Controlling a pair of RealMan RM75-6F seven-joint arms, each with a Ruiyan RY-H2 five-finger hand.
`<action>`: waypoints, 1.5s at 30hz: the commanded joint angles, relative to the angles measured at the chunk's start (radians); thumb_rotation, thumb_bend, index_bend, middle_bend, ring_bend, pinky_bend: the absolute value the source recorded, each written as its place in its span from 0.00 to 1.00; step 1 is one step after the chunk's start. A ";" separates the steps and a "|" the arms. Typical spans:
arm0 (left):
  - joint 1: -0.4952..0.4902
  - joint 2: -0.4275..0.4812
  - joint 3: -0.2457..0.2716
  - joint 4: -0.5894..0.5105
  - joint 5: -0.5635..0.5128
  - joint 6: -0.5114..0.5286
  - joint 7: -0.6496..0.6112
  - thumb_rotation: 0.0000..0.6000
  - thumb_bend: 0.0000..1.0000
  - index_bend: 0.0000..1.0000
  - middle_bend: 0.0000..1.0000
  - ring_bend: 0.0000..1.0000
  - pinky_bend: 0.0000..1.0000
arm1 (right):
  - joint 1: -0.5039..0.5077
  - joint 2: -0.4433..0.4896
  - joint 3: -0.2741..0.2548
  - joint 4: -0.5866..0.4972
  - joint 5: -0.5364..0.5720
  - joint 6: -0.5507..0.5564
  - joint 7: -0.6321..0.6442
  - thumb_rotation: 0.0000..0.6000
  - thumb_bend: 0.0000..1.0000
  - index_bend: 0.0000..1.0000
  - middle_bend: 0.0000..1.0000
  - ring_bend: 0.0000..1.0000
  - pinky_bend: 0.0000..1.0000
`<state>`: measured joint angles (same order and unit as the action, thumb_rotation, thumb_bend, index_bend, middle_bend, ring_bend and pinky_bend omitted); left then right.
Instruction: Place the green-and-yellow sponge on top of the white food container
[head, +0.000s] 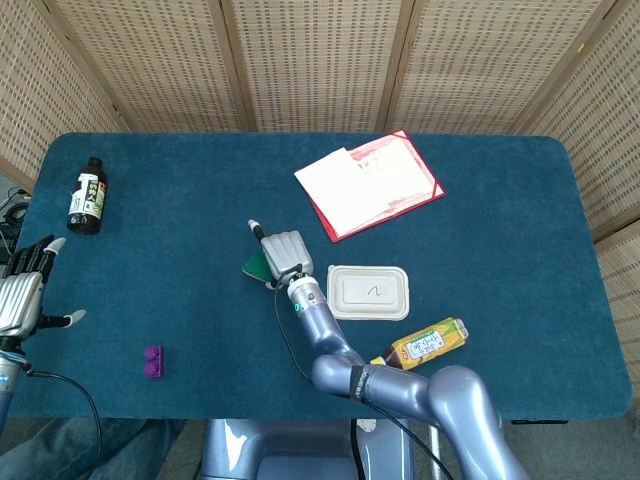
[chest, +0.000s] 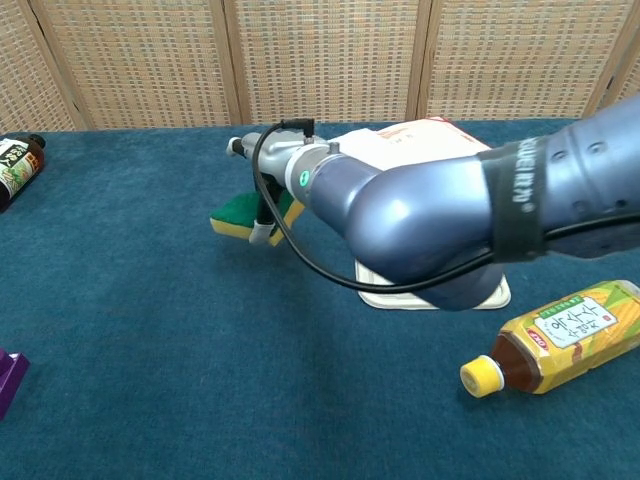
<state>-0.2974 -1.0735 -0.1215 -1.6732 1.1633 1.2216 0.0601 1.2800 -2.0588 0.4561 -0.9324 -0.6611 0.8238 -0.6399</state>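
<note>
The green-and-yellow sponge (head: 256, 266) (chest: 238, 213) is off the table, tilted, gripped along its right side by my right hand (head: 283, 250) (chest: 277, 165). Just right of that hand the white food container (head: 368, 292) lies flat with its lid on. In the chest view my forearm covers most of the container (chest: 490, 295), leaving only its near edge showing. My left hand (head: 22, 290) hovers at the table's left edge with fingers spread and nothing in it; the chest view does not show it.
A dark bottle (head: 88, 195) (chest: 15, 165) lies at the far left. A red folder with white papers (head: 372, 182) (chest: 420, 135) sits behind the container. A yellow tea bottle (head: 420, 345) (chest: 560, 335) lies in front of it, and a purple block (head: 152, 361) (chest: 8, 380) lies near the front left.
</note>
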 joint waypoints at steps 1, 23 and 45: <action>0.001 -0.002 0.001 -0.005 0.005 0.003 0.006 1.00 0.08 0.00 0.00 0.00 0.00 | -0.120 0.193 -0.098 -0.240 -0.042 0.034 -0.057 1.00 0.10 0.00 0.53 0.49 0.42; 0.002 -0.023 0.008 -0.026 0.032 0.017 0.062 1.00 0.07 0.00 0.00 0.00 0.00 | -0.300 0.567 -0.361 -0.513 -0.231 -0.047 0.029 1.00 0.10 0.00 0.52 0.47 0.41; 0.001 -0.030 0.005 -0.019 0.021 0.004 0.070 1.00 0.07 0.00 0.00 0.00 0.00 | -0.269 0.543 -0.392 -0.467 -0.262 -0.083 0.025 1.00 0.00 0.19 0.17 0.11 0.12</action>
<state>-0.2960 -1.1031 -0.1166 -1.6926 1.1853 1.2269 0.1304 1.0082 -1.5194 0.0657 -1.3960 -0.9286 0.7468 -0.6139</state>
